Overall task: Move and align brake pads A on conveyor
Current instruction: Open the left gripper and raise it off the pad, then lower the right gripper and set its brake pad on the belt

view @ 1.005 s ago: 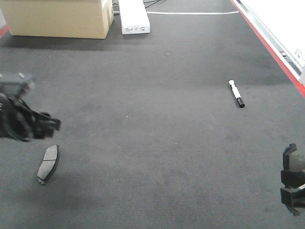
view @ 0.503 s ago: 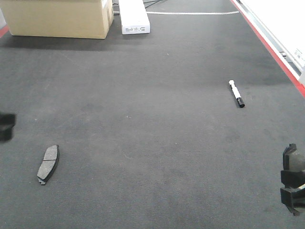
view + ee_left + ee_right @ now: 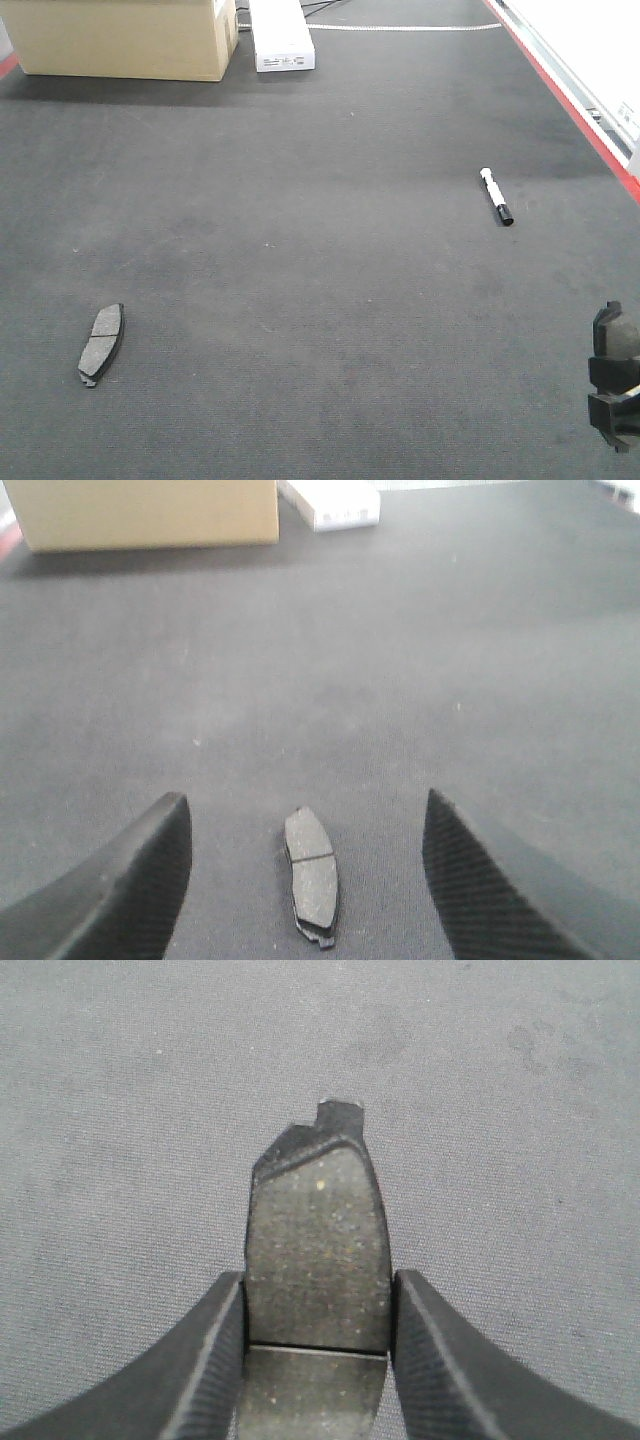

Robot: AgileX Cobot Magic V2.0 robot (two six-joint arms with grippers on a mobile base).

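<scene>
A: State of right gripper [image 3: 318,1295]?
B: Clamped on one brake pad [image 3: 318,1220], fingers pressed to its two long sides, over the conveyor [image 3: 330,300].
A: And left gripper [image 3: 305,805]?
B: Spread wide, holding nothing. Second brake pad [image 3: 312,875] lies flat on the conveyor, seen between the fingers, touching neither.

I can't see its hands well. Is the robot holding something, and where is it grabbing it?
The right gripper pinches a brake pad by its two long edges, near the centre groove. The left gripper is open and holds nothing.
</scene>
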